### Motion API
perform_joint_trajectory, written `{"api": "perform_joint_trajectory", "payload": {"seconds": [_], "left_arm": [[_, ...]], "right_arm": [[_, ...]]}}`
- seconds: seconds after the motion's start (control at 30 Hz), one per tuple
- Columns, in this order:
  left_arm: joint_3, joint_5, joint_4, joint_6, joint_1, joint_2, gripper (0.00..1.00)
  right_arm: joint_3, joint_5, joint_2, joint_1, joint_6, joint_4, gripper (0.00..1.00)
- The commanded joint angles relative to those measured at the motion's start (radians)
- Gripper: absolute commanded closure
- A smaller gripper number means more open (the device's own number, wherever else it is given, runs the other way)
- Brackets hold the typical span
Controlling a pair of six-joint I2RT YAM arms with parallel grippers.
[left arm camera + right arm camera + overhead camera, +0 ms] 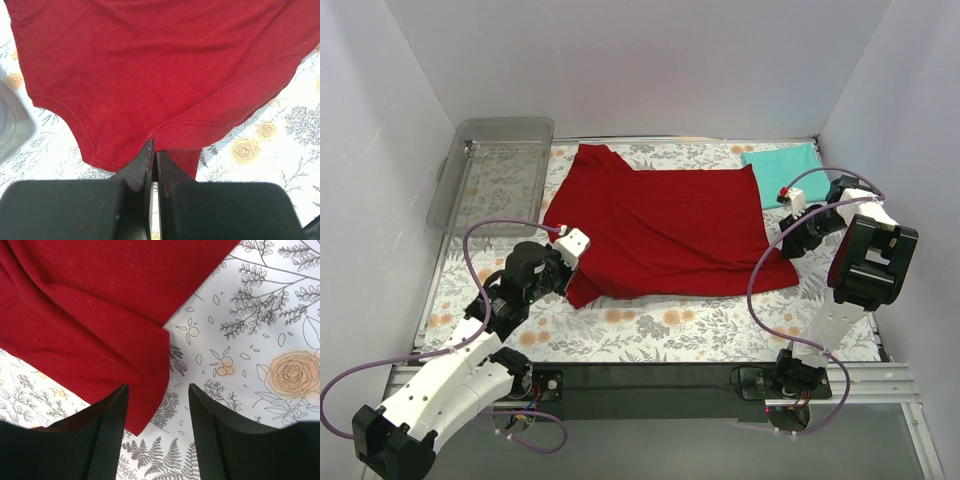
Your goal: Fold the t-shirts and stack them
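- We see the dark red t-shirt spread almost flat across the middle of the floral table cover, with one sleeve reaching toward 11 o'clock and its near edge rumpled.
- The teal t-shirt lies at 1 o'clock as a neat folded rectangle, just beside the red one's far corner.
- The left gripper has its fingers pressed together on the red shirt's stitched sleeve hem, at the garment's 8 o'clock corner.
- The right gripper is about half open at the 4 o'clock corner. The cloth's corner lies under and between its fingers, not clamped.
- We judge the red shirt to be light, limp and quick to crease. It should drape and drag rather than hold any shape, so one pinch lifts only a local peak.
- We would take it at corners and hems, where doubled, stitched fabric gives the fingers something to bite. Two holds well apart should keep an edge straight through a fold.
- The folded teal shirt looks likely to spill open if taken by a single layer.
- Our count:
  - two t-shirts, one red and one teal
  - one clear tray at 10 o'clock
  - two grippers
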Motion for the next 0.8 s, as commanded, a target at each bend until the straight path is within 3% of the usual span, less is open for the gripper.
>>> {"api": "perform_joint_trajectory", "payload": {"seconds": [0.0,0.23,0.37,0.63,0.77], "left_arm": [[0.027,-0.024,-0.015,-0.001,-0.003,-0.033,1.00],[0.036,-0.002,-0.022,-0.007,-0.005,-0.027,1.00],[0.050,-0.036,-0.022,-0.024,-0.005,0.004,1.00],[0.068,-0.047,-0.012,-0.038,-0.003,0.059,1.00],[0.050,-0.042,-0.005,-0.041,-0.005,0.053,1.00]], "right_arm": [[0.026,-0.038,0.010,-0.018,0.055,-0.019,0.52],[-0.017,-0.080,0.002,-0.044,0.066,-0.019,0.70],[-0.064,-0.077,-0.122,-0.050,0.002,-0.053,0.59],[-0.311,0.032,-0.302,-0.050,-0.439,-0.088,0.58],[-0.278,0.072,-0.250,-0.050,-0.531,-0.087,0.58]]}}
